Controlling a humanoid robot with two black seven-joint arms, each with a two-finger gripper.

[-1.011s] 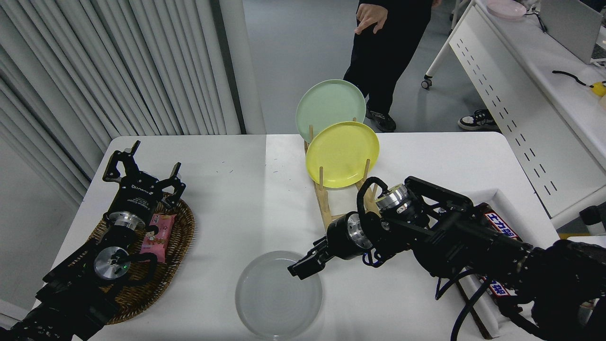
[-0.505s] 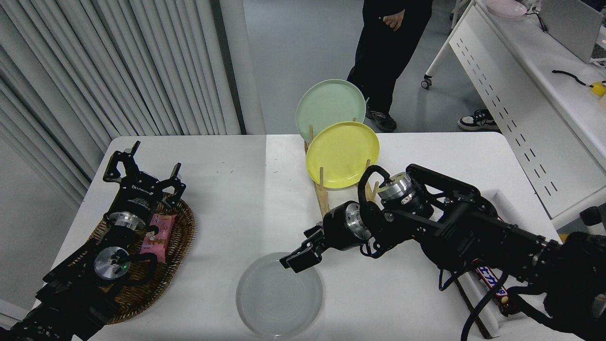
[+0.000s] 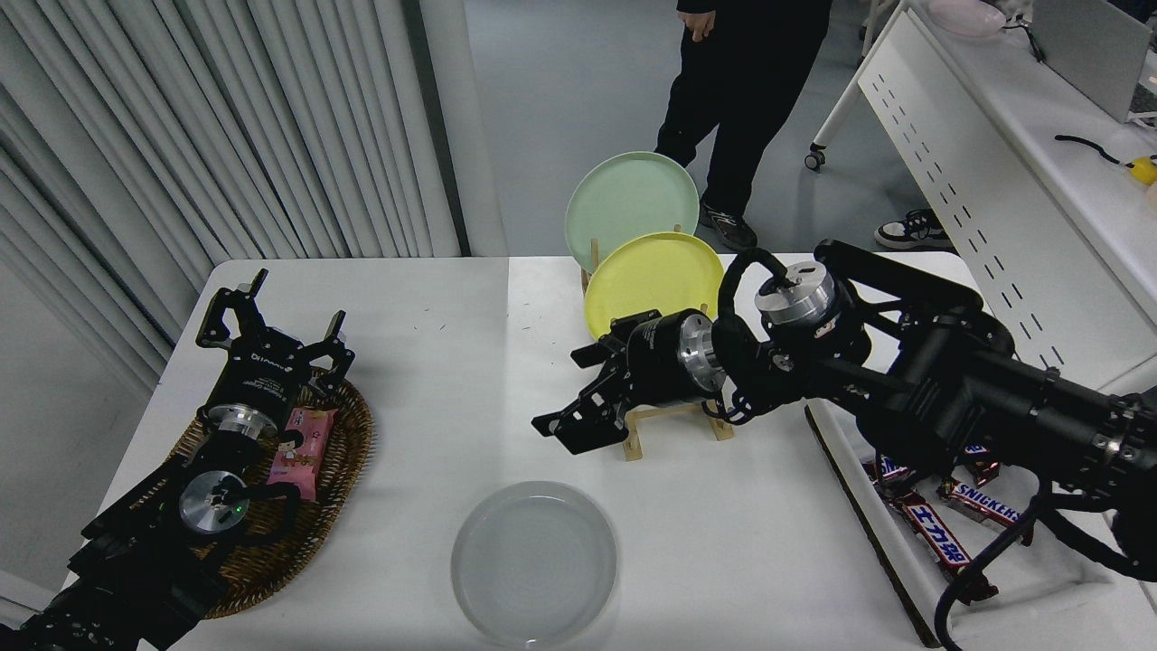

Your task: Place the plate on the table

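While one grey plate [image 3: 533, 562] lies flat, two plates [image 3: 653, 282] stand racked.

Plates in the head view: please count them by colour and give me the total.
Light-grey plate, lying flat on the table: 1
Yellow plate, standing in the wooden rack: 1
Pale green plate, standing in the same rack: 1
Pink plate, on the far desk: 1
Total: 4
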